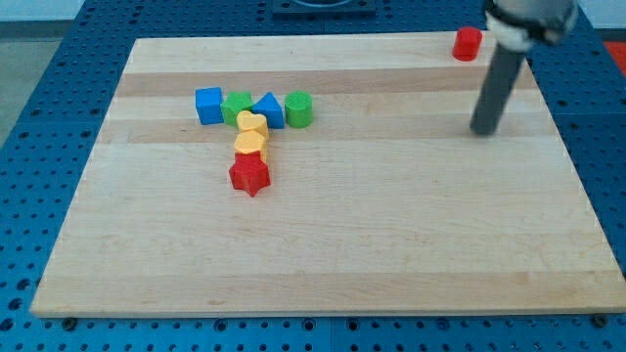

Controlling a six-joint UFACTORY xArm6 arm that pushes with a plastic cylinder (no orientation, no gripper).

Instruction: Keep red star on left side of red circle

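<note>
Red star (249, 176): it lies left of centre on the wooden surface (391, 235), at the bottom end of a short column of blocks, touching the yellow block (251, 144) just above it.

Red circle (468, 43): it stands near the view's top right corner of the surface, alone, well apart from everything else.

Cluster: above the star I see a yellow heart (252, 122), and over that a row of blue cube (208, 105), a green block (236, 106) whose shape I cannot make out, blue triangle (268, 110) and green cylinder (299, 109), all packed close together.

Tool: I have no jaws here, only a plain dark rod that cannot open, close or hold anything. My tip (483, 130) is moving over bare wood below the red circle, near it but not touching, and far to the view's right of the star.

Done: as things lie, the star is already on the view's left of the circle, so I judge the asked relation is met in a loose sense.

Left: if the two must sit side by side, I would still have to bring them close, as they are far apart and at different heights in the view.

Risk: the star touches the yellow column, so a push on it could drag its neighbours.
</note>
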